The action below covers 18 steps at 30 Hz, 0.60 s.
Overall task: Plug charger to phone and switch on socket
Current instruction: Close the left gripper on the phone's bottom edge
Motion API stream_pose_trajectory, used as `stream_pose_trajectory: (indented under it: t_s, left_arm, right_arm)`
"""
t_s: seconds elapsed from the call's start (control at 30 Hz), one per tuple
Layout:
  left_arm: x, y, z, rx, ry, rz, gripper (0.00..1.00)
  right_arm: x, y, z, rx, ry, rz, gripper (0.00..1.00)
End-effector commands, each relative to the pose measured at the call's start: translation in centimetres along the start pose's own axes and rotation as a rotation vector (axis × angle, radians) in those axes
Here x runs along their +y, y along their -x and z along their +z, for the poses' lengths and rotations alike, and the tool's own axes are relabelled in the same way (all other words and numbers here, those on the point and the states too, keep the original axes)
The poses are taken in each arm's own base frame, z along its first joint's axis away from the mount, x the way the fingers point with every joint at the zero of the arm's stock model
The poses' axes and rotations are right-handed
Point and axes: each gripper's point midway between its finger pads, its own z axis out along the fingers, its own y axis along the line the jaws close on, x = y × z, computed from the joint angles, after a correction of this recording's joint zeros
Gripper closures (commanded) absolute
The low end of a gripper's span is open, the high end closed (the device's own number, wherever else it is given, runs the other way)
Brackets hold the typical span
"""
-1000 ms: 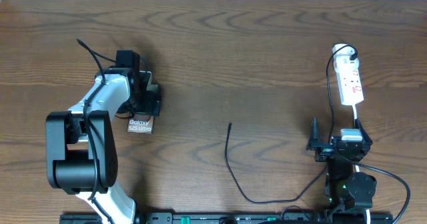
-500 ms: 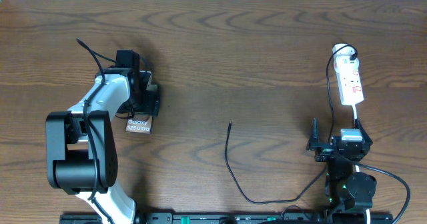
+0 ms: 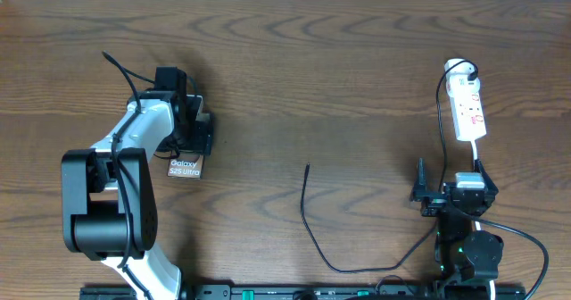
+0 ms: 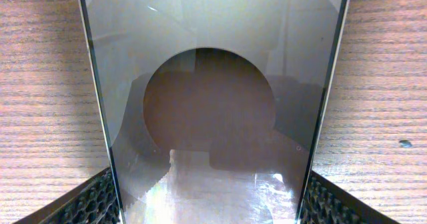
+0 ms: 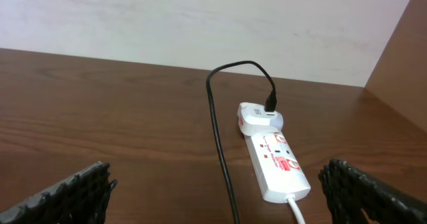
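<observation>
The left gripper (image 3: 191, 137) stands over the phone (image 3: 186, 167) on the left half of the wooden table (image 3: 357, 59); in the overhead view only the phone's near end shows below the claw, with its white "Galaxy S25 Ultra" lettering; the rest is hidden under the gripper body. In the left wrist view the phone runs straight away from the camera between the two black ribbed pads (image 4: 87, 201); each pad meets one long edge of the dark frame, so the claw, set fairly wide, clasps the phone across its width; the glossy grey face mirrors a dark round shape, and bare wood shows on both sides.

The charger (image 3: 304, 212) lies well apart from the phone, near the middle of the table; its plug tip (image 3: 308, 167) is free and points toward the far edge; the thin black cable runs toward the near edge, curves right, passes the right arm and climbs to a white adapter (image 5: 257, 117) at the far end of the socket (image 5: 277, 164).

The socket, a white strip with red markings, lies at the far right; its white lead (image 5: 297, 207) leaves its near end. The right gripper (image 3: 450, 189) sits just short of it, facing it; its jaws are spread wide and hold nothing.
</observation>
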Motion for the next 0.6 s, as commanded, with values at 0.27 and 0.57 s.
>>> stream_pose_trajectory:
  t_s: [0.27,0.57]
  left_arm:
    - [0.02,-1.18,0.65,0.034,0.004,0.005,0.22]
    - [0.02,-1.18,0.65,0.034,0.004,0.005,0.23]
  right_arm:
    - [0.14,-0.01,-0.03,-0.001,0.006,0.011,0.01]
    - [0.14,-0.01,-0.03,-0.001,0.006,0.011,0.01]
